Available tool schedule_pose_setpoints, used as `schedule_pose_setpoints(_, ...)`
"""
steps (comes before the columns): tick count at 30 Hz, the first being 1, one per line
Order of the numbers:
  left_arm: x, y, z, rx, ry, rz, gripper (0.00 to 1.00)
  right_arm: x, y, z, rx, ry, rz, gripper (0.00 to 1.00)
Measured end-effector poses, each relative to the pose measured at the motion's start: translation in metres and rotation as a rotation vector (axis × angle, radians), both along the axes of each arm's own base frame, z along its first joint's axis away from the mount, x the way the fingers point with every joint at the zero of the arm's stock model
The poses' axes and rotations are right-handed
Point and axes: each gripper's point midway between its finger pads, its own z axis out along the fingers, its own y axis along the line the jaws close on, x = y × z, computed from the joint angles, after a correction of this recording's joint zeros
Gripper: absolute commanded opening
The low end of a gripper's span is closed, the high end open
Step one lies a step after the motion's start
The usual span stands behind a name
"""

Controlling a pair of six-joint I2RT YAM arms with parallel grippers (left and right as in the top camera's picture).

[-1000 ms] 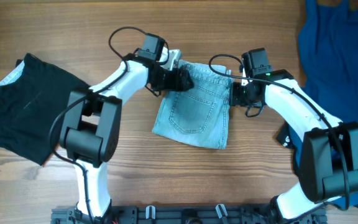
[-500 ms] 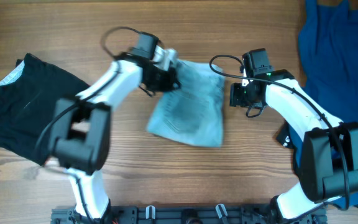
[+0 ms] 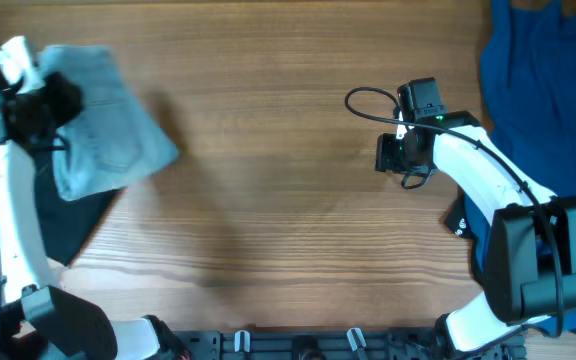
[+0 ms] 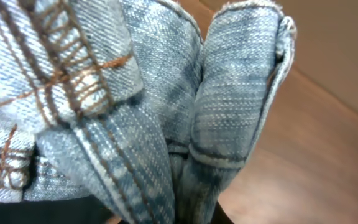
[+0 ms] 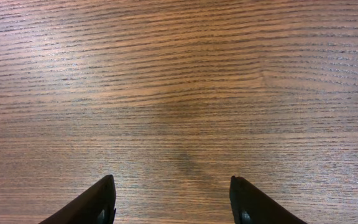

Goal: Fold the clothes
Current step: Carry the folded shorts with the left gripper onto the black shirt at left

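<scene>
The left hand (image 3: 43, 105) is way over at 9 o'clock. It is pinched tight on the shorts (image 3: 103, 140). The shorts look folded up small and hang a little above the counter (image 3: 268, 200), with a soft shadow beside them. Up close, the wrist view is full of thick jean folds and orange stitches. Part of the black cloth (image 3: 73, 215) peeks out from under the shorts, toward 7 o'clock.

The right hand (image 3: 386, 155) sits at 3 o'clock. Its two fingers are partly open and it holds nothing. Only bare wood is under it. The blue cloth (image 3: 548, 70) lies at 2 o'clock, far from the shorts.

I think the job now is to put the folded shorts down on the side pile. To do that well, go down slowly and straight. Let the loose end touch first, then lay the rest flat. Open the fingers only when the shorts rest. Do not drag them, or the fold may pop open.
</scene>
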Motion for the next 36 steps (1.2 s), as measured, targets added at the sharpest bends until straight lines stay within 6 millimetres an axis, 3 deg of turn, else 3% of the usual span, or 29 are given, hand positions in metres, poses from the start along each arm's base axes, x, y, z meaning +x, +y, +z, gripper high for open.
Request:
schedule_pose_setpoints(1, -0.005, 0.024, 0.002, 0.008, -0.012, 0.057, 0.04, 0.000, 0.000, 0.000, 0.000, 0.000, 0.000, 0.59)
schedule_pose_setpoints(6, -0.024, 0.084, 0.003, 0.018, -0.027, 0.204, 0.04, -0.001, 0.000, 0.000, -0.001, 0.003, 0.000, 0.59)
schedule_pose_setpoints(8, -0.030, 0.099, -0.006, 0.008, -0.007, 0.242, 0.04, -0.001, 0.000, 0.000, -0.001, 0.003, 0.000, 0.59)
schedule_pose_setpoints(14, -0.033, 0.120, -0.058, -0.060, 0.106, 0.282, 0.04, -0.003, 0.000, -0.001, -0.002, 0.012, 0.000, 0.59)
schedule_pose_setpoints(18, -0.035, 0.123, -0.067, -0.071, 0.128, 0.292, 0.05, -0.004, -0.001, -0.001, -0.003, 0.015, 0.000, 0.59)
schedule_pose_setpoints(20, -0.035, 0.123, -0.067, -0.071, 0.128, 0.292, 0.23, -0.004, -0.001, -0.001, -0.003, 0.015, 0.000, 0.60)
schedule_pose_setpoints(22, -0.036, 0.123, -0.068, -0.074, 0.133, 0.294, 0.68, -0.004, -0.001, -0.001, -0.003, 0.015, 0.000, 0.60)
schedule_pose_setpoints(24, -0.040, 0.123, -0.071, -0.072, 0.155, 0.299, 0.91, -0.004, -0.001, -0.001, -0.003, 0.015, 0.000, 0.60)
schedule_pose_setpoints(25, -0.045, 0.122, -0.074, -0.073, 0.184, 0.310, 0.96, -0.004, -0.001, -0.001, -0.003, 0.015, 0.000, 0.60)
schedule_pose_setpoints(30, -0.073, 0.139, -0.081, -0.011, 0.298, 0.474, 1.00, -0.004, -0.001, -0.001, -0.003, 0.015, 0.000, 0.60)
schedule_pose_setpoints(34, -0.104, 0.156, -0.045, 0.094, 0.289, 0.689, 0.99, -0.003, -0.001, -0.001, -0.002, 0.014, 0.000, 0.59)
schedule_pose_setpoints(35, -0.109, 0.157, -0.033, 0.111, 0.265, 0.721, 0.93, -0.003, -0.001, -0.001, -0.002, 0.014, 0.000, 0.60)
schedule_pose_setpoints(36, -0.114, 0.157, -0.018, 0.126, 0.229, 0.751, 0.78, -0.003, -0.001, -0.001, -0.003, 0.014, 0.000, 0.60)
